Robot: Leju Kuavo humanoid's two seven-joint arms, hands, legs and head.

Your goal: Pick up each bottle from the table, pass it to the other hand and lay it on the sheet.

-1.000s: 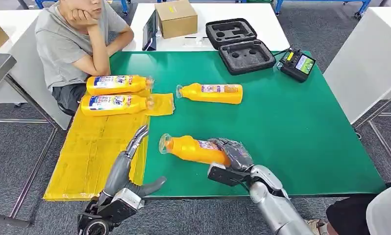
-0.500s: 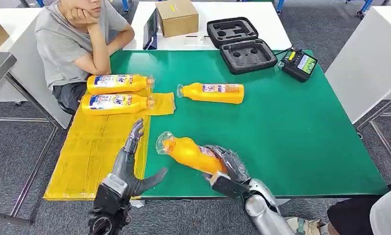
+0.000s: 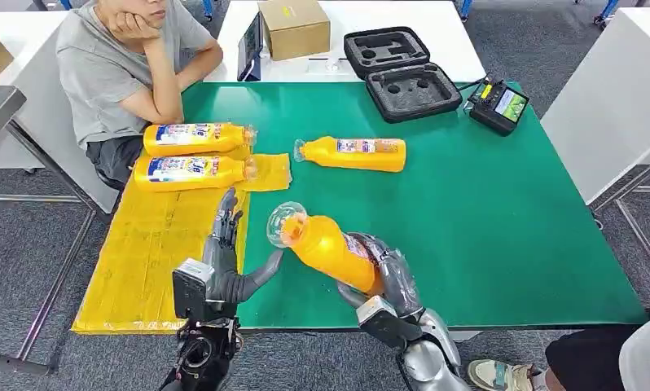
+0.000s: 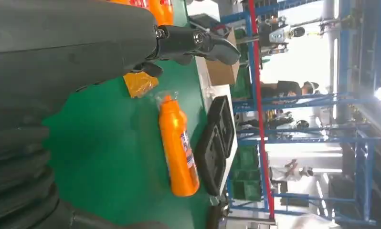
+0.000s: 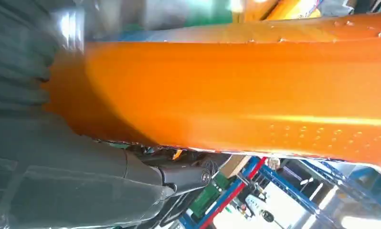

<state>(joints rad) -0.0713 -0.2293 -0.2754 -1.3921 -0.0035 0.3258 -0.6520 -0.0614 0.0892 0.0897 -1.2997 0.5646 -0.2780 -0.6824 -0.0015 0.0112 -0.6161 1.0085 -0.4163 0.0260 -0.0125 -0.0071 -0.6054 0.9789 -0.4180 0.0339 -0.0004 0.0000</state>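
My right hand [image 3: 384, 273] grips the lower body of an orange bottle [image 3: 323, 248] and holds it tilted above the green table [image 3: 485, 212], its clear cap pointing up and left. The same bottle [image 5: 236, 90] lies close across the right wrist view. My left hand [image 3: 224, 261] is open just left of that bottle, fingers spread, thumb reaching toward it, apart from it. Two orange bottles [image 3: 195, 138] [image 3: 193, 172] lie on the yellow sheet [image 3: 151, 252]. A third bottle [image 3: 353, 154] [image 4: 178, 149] lies on the green table further back.
A person in a grey shirt [image 3: 114, 61] sits at the table's far left corner. A cardboard box [image 3: 293, 28], an open black foam case [image 3: 401, 75] and a black device with a screen [image 3: 495, 106] stand at the back. A white table [image 3: 615, 98] is to the right.
My right hand has lifted the orange bottle off the table and tilted its cap upward. My left hand has risen and moved closer to the bottle.
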